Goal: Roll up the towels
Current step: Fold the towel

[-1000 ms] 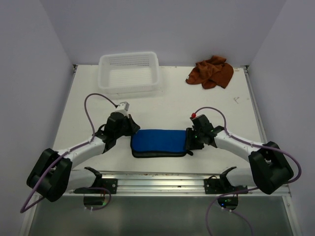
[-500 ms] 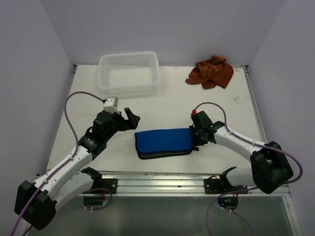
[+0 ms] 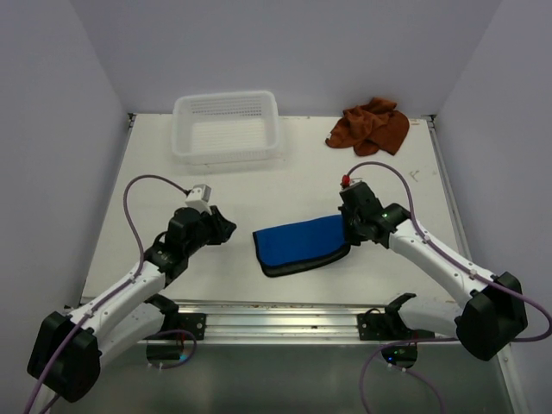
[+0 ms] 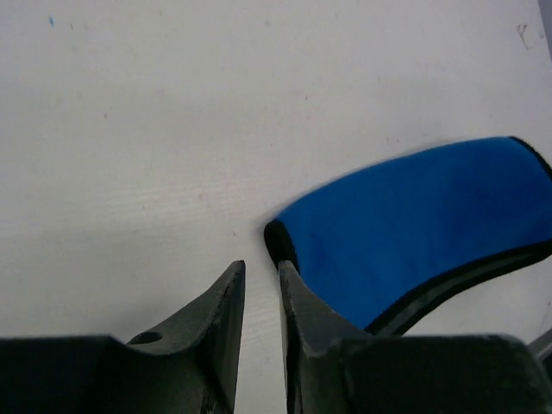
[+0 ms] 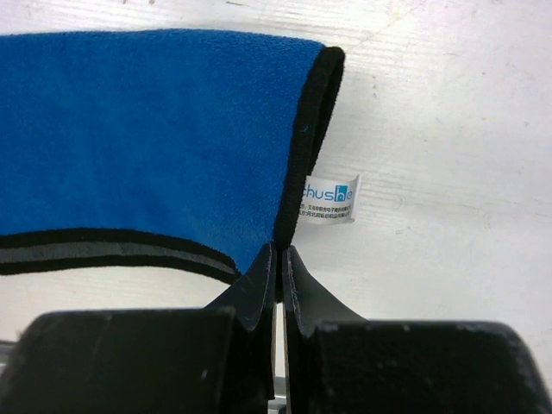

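Blue towel (image 3: 297, 244), folded to a strip w/ dark trim, lies centre-front on bench (image 3: 285, 185), btwn both arms, slightly skewed.

Top view: R gripper (image 3: 349, 231) sits at the blue towel's right end. L gripper (image 3: 226, 228) is over bare bench, apart from its left end. Rust-brown towel (image 3: 371, 127) lies crumpled at far right corner. White mesh basket (image 3: 227, 156) sits at far left, well apart from both towels.

L wrist view: L gripper (image 4: 260, 272) fingers stand narrowly apart, nothing btwn them. Blue towel (image 4: 414, 216) rounded end lies just ahead, to the right, not touching.

R wrist view: R gripper (image 5: 278, 252) fingers pressed together, clamped on blue towel (image 5: 147, 129) at its black-trimmed edge. White label (image 5: 329, 199) sticks out beside that edge, up off bench
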Robot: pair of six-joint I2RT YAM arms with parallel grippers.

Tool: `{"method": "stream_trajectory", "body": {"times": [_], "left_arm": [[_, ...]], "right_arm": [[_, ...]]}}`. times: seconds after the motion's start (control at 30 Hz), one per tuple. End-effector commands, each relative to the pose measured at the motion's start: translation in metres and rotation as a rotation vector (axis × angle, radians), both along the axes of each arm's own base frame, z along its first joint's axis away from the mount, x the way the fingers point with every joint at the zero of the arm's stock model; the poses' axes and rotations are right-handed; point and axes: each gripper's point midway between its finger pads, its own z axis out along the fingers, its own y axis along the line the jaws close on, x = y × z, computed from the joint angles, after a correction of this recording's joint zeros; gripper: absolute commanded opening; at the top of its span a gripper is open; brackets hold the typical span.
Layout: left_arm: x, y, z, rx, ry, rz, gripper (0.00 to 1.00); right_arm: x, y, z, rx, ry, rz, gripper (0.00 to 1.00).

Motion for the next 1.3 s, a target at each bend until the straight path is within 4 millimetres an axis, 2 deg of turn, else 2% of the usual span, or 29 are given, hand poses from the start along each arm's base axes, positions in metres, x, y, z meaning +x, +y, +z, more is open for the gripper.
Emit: {"method": "stream_trajectory", "body": {"times": [0.0, 0.07, 0.17, 0.37, 0.5, 0.67, 0.73, 0.8, 0.83, 0.87, 0.97, 1.13, 1.2, 1.27], "left_arm": [[-0.013, -0.023, -0.015, -0.119, 0.032, -0.099, 0.23], [-0.021, -0.027, -0.031, -0.141, 0.059, -0.124, 0.12], [-0.03, -0.033, -0.046, -0.162, 0.102, -0.148, 0.07], [-0.039, -0.042, -0.057, -0.15, 0.131, -0.188, 0.04], [-0.039, -0.049, -0.06, -0.152, 0.136, -0.204, 0.04], [-0.045, -0.061, -0.078, -0.127, 0.185, -0.223, 0.02], [-0.049, -0.065, -0.083, -0.122, 0.199, -0.238, 0.01], [-0.05, -0.066, -0.085, -0.12, 0.202, -0.243, 0.01], [-0.051, -0.067, -0.084, -0.119, 0.202, -0.246, 0.01], [-0.052, -0.067, -0.085, -0.115, 0.201, -0.25, 0.01], [-0.051, -0.066, -0.085, -0.1, 0.199, -0.249, 0.01], [-0.052, -0.065, -0.085, -0.091, 0.205, -0.248, 0.01], [-0.052, -0.064, -0.086, -0.089, 0.206, -0.246, 0.01], [-0.052, -0.064, -0.086, -0.089, 0.208, -0.244, 0.01]], "right_arm": [[0.001, 0.003, 0.019, -0.045, -0.034, 0.046, 0.0], [-0.001, 0.011, 0.023, -0.052, -0.042, 0.076, 0.0], [-0.004, 0.022, 0.025, -0.062, -0.042, 0.112, 0.0], [-0.008, 0.012, 0.014, -0.108, -0.028, 0.077, 0.0], [-0.008, 0.025, 0.015, -0.044, -0.033, 0.101, 0.0], [-0.004, 0.033, 0.02, -0.039, -0.037, 0.123, 0.0], [-0.006, 0.027, 0.017, -0.067, -0.023, 0.108, 0.0], [-0.007, 0.013, 0.011, -0.131, -0.01, 0.062, 0.0], [-0.009, 0.006, 0.005, -0.158, -0.003, 0.043, 0.05], [-0.01, 0.002, 0.002, -0.171, 0.0, 0.016, 0.24], [-0.017, -0.007, -0.011, -0.186, 0.03, -0.027, 0.59], [-0.015, -0.02, -0.016, -0.146, 0.032, -0.096, 0.63], [-0.007, -0.018, -0.015, -0.098, 0.01, -0.099, 0.61], [-0.003, -0.02, -0.023, -0.031, 0.036, -0.114, 0.56]]}}
